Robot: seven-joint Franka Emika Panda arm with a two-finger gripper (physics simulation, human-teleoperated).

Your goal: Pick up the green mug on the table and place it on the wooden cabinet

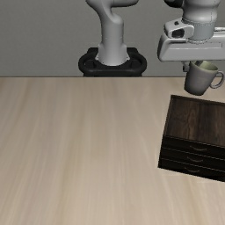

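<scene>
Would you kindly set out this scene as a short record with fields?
gripper: above the cabinet's far edge, at the exterior view's right
green mug: tilted, directly under the gripper; contact with the cabinet top unclear
wooden cabinet: dark, standing on the table at the exterior view's right
table: light wood
task state: mug off the table

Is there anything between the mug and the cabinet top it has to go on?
Nothing visible stands in the way. The mug sits directly under the gripper, at the rear edge of the cabinet, and no object shows between the mug and the cabinet top.
</scene>
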